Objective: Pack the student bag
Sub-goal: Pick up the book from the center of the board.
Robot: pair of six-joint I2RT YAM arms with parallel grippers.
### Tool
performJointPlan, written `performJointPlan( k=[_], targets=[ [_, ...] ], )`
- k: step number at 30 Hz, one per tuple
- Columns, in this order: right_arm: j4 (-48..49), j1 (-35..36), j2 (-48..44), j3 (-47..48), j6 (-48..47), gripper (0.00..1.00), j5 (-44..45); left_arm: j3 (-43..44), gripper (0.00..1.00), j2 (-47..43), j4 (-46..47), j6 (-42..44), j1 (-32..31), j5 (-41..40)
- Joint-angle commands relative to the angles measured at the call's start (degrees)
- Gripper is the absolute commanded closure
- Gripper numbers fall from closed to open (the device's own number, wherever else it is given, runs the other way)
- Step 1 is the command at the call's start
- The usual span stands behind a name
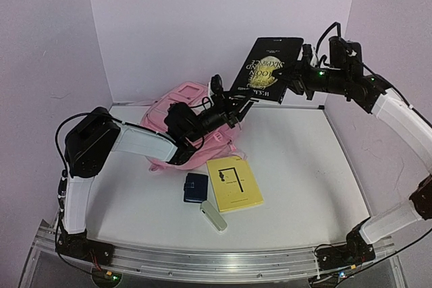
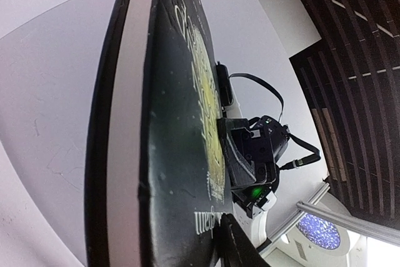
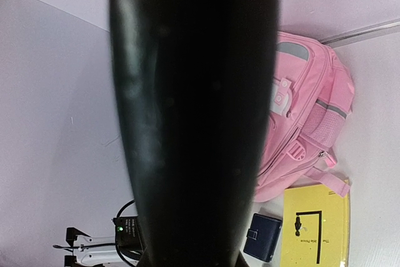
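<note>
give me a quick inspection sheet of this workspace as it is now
surface: white table, no spills seen
job's things: pink backpack lying at back left; black book held up in the air
clutter: yellow book, blue wallet, pale case near the front
claws: right claw clamps the black book; left claw at its lower corner, grip unclear
cables: black cable looped over right wrist
surroundings: plain pale walls

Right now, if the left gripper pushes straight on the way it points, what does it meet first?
The black book, held up in the air by the right gripper. The left gripper sits right at its lower edge; I cannot tell if it touches.
</note>
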Motion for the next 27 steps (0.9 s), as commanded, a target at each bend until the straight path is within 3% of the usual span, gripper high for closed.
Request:
performJointPlan(
  k=[1, 3, 5, 10, 11, 15, 19, 22, 27],
  targets=[
    [3.9, 0.8, -3.6, -1.6, -0.3, 0.87, -2.6, 4.7, 0.77, -0.1, 10.4, 0.1, 0.2, 0.6],
    [3.8, 0.7, -4.2, -2.1, -0.6, 0.79, -2.1, 4.0, 0.88, -0.5, 10.5, 0.4, 0.2, 0.3],
    [3.7, 0.5, -4.9, -2.8, -0.9, 0.64, -1.7, 2.7, 0.97, -1.1, 10.5, 0.8, 0.4, 0.1],
    [2.5, -1.0, -7.2, -5.2, -3.3, 0.1, -0.5, -1.2, 1.0, -2.4, 10.5, -0.5, 1.9, 0.1],
    [1.7, -1.4, -7.7, -5.4, -4.7, 0.04, -0.3, -2.4, 1.0, -2.6, 10.4, -1.0, 2.3, 0.5],
    [-4.1, -5.5, -9.1, -4.9, -12.5, 0.02, -1.3, -7.5, 1.0, -3.9, 10.3, -2.2, 4.1, 3.9],
    [-16.0, -11.5, -7.9, -1.1, -25.6, 0.02, -5.9, -13.5, 1.0, -6.0, 7.9, -0.9, 6.3, 8.4],
    [-24.2, -14.0, -6.9, 1.3, -37.3, 0.02, -5.6, -17.3, 1.0, -9.2, -2.0, 3.0, 7.9, 11.1],
    [-28.3, -15.5, -6.3, -0.2, -43.6, 0.02, -6.3, -18.4, 1.0, -18.6, -26.8, 18.9, 8.0, 10.9]
  ],
)
